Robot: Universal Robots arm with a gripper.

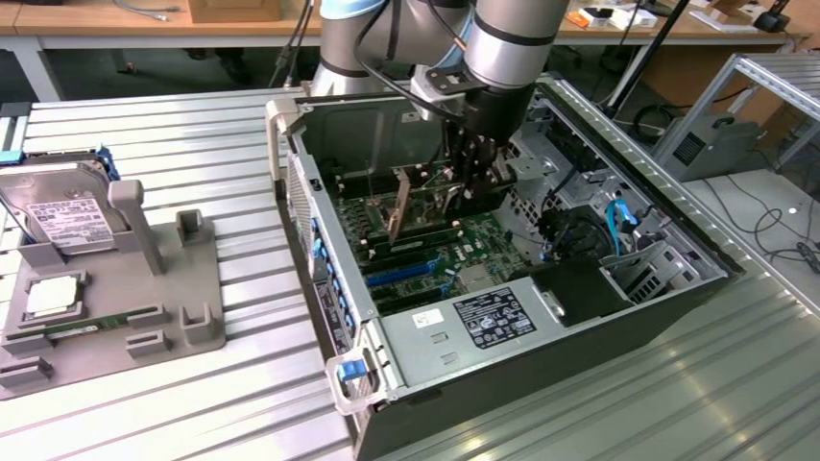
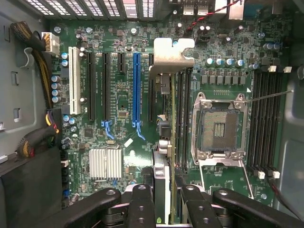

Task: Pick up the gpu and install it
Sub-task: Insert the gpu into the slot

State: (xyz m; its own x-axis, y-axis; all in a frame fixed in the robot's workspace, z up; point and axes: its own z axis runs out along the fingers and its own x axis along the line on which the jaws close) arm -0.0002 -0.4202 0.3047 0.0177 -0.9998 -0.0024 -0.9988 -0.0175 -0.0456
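The gpu (image 2: 171,54) stands on edge inside the open computer case (image 1: 336,288). Its silvery bracket is at the far end and its thin board runs back between my fingers. My gripper (image 2: 166,202) is shut on the card's near end. In the wrist view the card lies over the green motherboard (image 2: 118,95), beside a black slot (image 2: 151,90) and next to the long blue slot (image 2: 137,85). In the exterior view the gripper (image 1: 471,187) reaches down into the case with the gpu (image 1: 401,206) just above the board. I cannot tell whether the card touches a slot.
The CPU socket (image 2: 219,126), a silver heat sink (image 2: 105,164) and cable bundles (image 2: 33,137) surround the card. The power supply (image 1: 487,322) fills the case's near end. Outside, a hard drive (image 1: 58,206) rests on a grey fixture (image 1: 154,317) at the exterior view's left.
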